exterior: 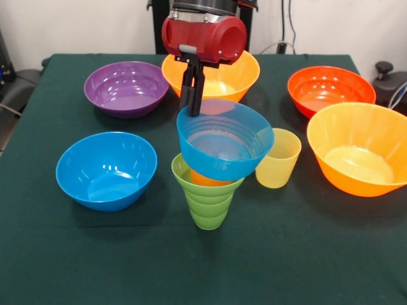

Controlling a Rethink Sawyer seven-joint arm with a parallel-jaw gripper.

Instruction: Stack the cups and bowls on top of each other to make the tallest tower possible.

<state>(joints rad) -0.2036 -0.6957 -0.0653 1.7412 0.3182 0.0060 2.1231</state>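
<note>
We've got the gripper (pixel 193 107) pinching the blue bowl's (pixel 224 138) 11 o'clock rim, tilted, so it could topple the green cup (pixel 207 198).

No readable text

No lettering, label, brand, number or sign can be read on any of the things in view; the bowls, the cups, the arm's red housing and the green cloth around them show plain colour only.
</note>
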